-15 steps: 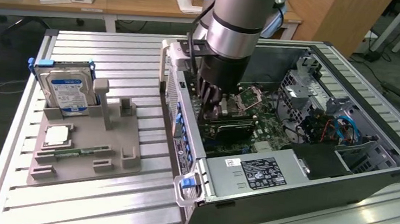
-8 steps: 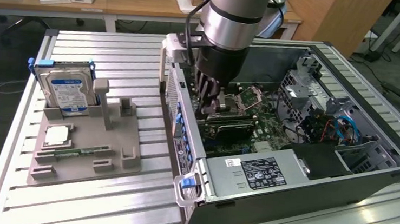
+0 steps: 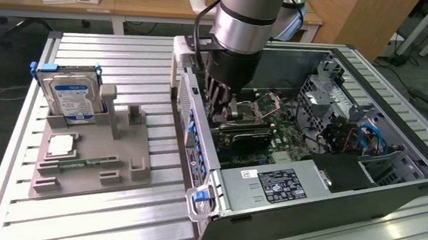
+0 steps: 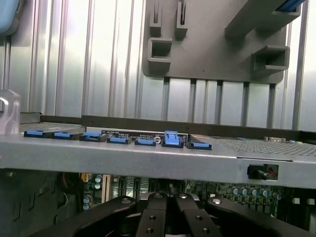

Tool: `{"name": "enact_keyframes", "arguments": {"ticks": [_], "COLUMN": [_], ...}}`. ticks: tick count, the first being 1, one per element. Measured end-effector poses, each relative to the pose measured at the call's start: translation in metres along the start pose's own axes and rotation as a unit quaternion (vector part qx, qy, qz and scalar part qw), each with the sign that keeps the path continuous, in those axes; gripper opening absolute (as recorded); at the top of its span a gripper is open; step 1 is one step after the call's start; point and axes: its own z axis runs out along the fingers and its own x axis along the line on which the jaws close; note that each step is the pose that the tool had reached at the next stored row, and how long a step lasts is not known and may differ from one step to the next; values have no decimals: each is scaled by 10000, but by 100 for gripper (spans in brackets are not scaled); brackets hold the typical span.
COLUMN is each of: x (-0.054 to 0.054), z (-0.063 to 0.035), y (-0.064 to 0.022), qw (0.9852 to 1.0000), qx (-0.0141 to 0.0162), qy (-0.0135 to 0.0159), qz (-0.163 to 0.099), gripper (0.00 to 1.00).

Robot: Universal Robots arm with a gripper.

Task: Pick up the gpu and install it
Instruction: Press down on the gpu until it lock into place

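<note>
Exterior view, arm (image 3: 243,6) upright, fingers (image 3: 223,110) lowered inside computer case (image 3: 363,194) over motherboard (image 3: 275,134), gripper shut, unclear whether it holds anything.

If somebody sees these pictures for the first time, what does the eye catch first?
First the silver robot arm, reaching down into the open computer case at the exterior view's right, its tool low over the green motherboard. Then the hard drive with a blue-white label, upright in the grey holder at the left.
</note>
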Motion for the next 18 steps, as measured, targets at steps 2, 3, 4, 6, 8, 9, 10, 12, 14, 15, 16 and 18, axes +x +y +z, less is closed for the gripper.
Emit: {"name": "enact_keyframes", "arguments": {"ticks": [2,3,4,6,8,9,10,12,14,15,16,18], "x": [-4,-6,-7,-10,-14,-16,-17,-20,-22,-23,-23,-23], "z": [4,6,8,11,14,16,18,22,34,40,45,47], "y": [16,22,28,39,48,49,49,50,50,49,49,49], "qw": [10000,10000,10000,10000,10000,10000,10000,10000,10000,10000,10000,10000], "qx": [-1,-1,-1,-1,-1,-2,-2,-2,-3,-3,-3,-1], "qy": [1,2,2,2,3,3,4,5,5,5,4,3], "qz": [-4,-6,-8,-11,-16,-18,-22,-26,-31,-33,-34,-36], "gripper": [10,10,10,10,10,10,10,10,10,10,10,10]}}
